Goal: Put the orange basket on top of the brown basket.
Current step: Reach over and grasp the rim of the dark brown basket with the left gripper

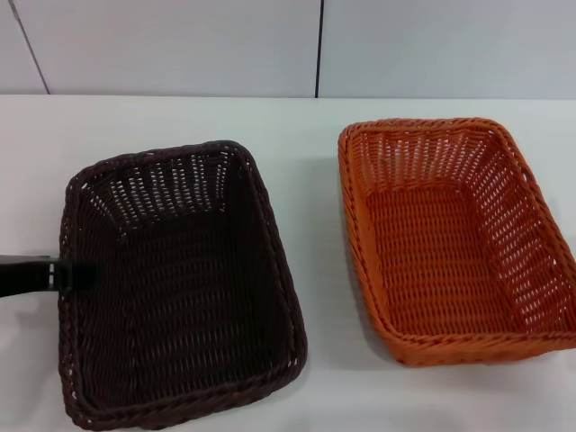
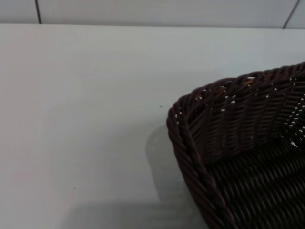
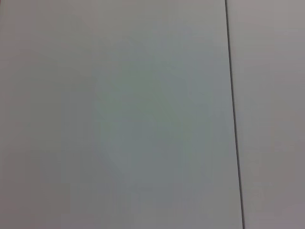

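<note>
The orange basket [image 1: 454,241] is sitting on the white surface [image 1: 180,117] at the right, upright and empty, with its near right corner running past the picture's edge. The brown basket [image 1: 175,288] is lying at the left, slightly turned, clearly apart from the orange one with a strip of bare surface between them. Nothing is stacked yet.

The left claw [image 1: 63,274] is reaching in from the left edge and meeting the brown basket's left rim about midway along it. Only a dark stub is showing, so whether it is released or clenched on the rim cannot be told. The left wrist view is showing just the brown basket's far left corner [image 2: 228,143] and bare surface beside it, with no fingers in sight.

The right claw is not appearing anywhere; its wrist camera is facing only a blank pale panel with one dark seam [image 3: 233,114], so that arm is probably parked away from the work.

Risks from here: the left claw is at the brown basket, and any push could be sliding or turning the brown basket, spoiling alignment for stacking. The orange basket's sloped open weave is offering a thin braided rim to pinch; a one-sided grip is likely to tilt it, and a skewed placement could leave it perched on the rim rather than nested.
</note>
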`<state>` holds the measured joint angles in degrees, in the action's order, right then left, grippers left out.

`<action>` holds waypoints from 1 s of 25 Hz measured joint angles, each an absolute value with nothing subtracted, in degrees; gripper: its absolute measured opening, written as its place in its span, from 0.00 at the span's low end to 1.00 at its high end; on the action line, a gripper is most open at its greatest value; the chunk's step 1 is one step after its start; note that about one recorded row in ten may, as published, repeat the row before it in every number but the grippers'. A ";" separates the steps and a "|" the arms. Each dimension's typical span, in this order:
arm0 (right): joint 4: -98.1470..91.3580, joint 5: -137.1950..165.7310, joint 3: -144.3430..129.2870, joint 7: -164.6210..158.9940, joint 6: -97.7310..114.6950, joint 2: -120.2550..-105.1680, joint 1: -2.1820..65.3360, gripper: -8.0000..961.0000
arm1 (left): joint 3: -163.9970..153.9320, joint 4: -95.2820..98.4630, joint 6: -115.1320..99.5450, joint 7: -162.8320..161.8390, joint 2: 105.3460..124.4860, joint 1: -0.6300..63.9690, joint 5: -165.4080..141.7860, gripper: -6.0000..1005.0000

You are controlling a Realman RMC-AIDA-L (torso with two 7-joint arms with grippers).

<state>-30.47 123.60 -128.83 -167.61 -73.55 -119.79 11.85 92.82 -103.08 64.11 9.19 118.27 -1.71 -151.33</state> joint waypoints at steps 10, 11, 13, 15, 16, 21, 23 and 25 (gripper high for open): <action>-30.49 123.53 -128.83 -167.61 -73.56 -119.79 11.79 0.75 | 90.24 -99.97 63.88 8.30 118.29 0.60 -151.19 0.67; -30.49 123.51 -128.83 -167.61 -73.57 -119.79 11.78 0.75 | 89.93 -99.55 63.81 8.24 118.27 1.04 -151.20 0.67; -30.50 123.50 -128.83 -167.61 -73.57 -119.79 11.77 0.75 | 89.77 -99.61 63.79 8.37 118.27 1.09 -151.20 0.67; -30.49 123.49 -128.83 -167.61 -73.57 -119.79 11.78 0.75 | 89.48 -100.16 63.89 8.90 118.24 1.08 -151.15 0.67; -30.50 123.48 -128.83 -167.61 -73.60 -119.79 11.80 0.75 | 89.32 -100.48 63.89 9.22 118.20 1.04 -151.09 0.67; -30.44 123.48 -128.76 -167.61 -73.76 -119.79 11.90 0.75 | 88.89 -100.46 63.62 10.81 118.13 1.48 -151.13 0.60; -30.42 123.48 -128.72 -167.60 -73.87 -119.79 11.92 0.75 | 88.89 -100.20 63.80 11.78 118.10 1.92 -151.12 0.52; -30.41 123.48 -128.62 -167.61 -73.92 -119.79 11.96 0.75 | 88.94 -100.16 64.02 13.11 118.10 2.28 -151.08 0.45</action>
